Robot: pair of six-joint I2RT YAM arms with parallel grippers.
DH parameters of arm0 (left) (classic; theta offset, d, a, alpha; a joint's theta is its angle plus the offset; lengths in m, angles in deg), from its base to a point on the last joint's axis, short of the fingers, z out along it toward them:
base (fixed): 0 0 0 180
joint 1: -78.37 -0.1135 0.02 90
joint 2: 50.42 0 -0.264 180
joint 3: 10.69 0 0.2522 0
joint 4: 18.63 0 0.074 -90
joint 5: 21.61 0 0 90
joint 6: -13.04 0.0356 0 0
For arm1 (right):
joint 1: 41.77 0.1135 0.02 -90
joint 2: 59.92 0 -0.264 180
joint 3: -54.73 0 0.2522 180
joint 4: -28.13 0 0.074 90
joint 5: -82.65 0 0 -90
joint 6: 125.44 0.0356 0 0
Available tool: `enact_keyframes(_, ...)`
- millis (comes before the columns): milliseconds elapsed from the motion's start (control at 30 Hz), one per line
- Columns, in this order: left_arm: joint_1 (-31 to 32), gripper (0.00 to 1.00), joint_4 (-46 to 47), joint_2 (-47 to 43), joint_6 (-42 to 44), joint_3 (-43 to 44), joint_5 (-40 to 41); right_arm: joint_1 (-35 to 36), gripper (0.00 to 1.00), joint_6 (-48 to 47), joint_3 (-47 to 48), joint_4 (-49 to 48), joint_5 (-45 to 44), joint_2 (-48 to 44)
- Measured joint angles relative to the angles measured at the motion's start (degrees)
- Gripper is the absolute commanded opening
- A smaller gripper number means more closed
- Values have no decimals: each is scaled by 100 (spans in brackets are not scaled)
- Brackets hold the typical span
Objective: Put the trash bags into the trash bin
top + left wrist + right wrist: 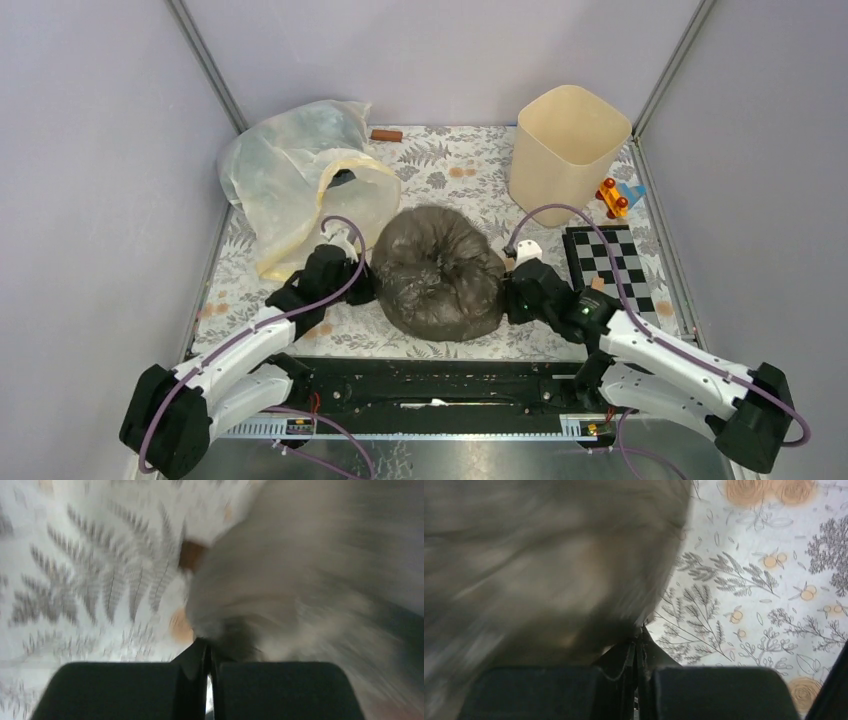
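Care: left hand (207,645) and right hand (638,637), both pinched shut on the trash bag (438,272), should lift evenly toward the trash bin (555,170) at one o'clock.

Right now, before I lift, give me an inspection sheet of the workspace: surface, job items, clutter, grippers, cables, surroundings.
Surface: floral tablecloth, lying flat.
Job's things: trash bag bunched on the cloth, near centre; trash bin upright, far right, mouth open.
Clutter: whitish bag far left; brown block at the back; orange toy beside the bin; checkerboard on the right.
Grippers: left gripper and right gripper shut on opposite edges of the trash bag; wrist views blurred.
Cables: purple cables loop above both wrists; the left loop overlaps the whitish bag's rim.
Surroundings: plain grey walls.
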Motion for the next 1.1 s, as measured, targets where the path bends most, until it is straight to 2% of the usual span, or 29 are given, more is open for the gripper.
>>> enact_keyframes(67,44,0,-649,85,-57,-103,-140,0,0,63,-13,269,66,-216)
enact_keyframes(133,94,0,-997,-81,-50,181,-208,0,0,76,361,238,107,-479)
enact_keyframes(267,114,0,-1517,-455,136,1690,-184,0,0,76,1576,52,188,-717)
enact_keyframes(400,114,0,-1958,-490,461,3320,-98,0,0,37,2251,70,101,-861)
enact_keyframes(533,114,0,-2286,-522,649,3960,-90,0,0,9,2494,247,22,-973)
enact_keyframes(800,114,0,-3060,-42,935,3869,-131,-2,0,0,2603,870,258,-728)
enact_keyframes(900,114,0,-3097,337,1034,3467,-140,-2,0,-98,2389,876,964,-476)
enact_keyframes(1100,114,0,-2920,1298,1108,2793,-297,0,0,-103,2103,468,3029,11)
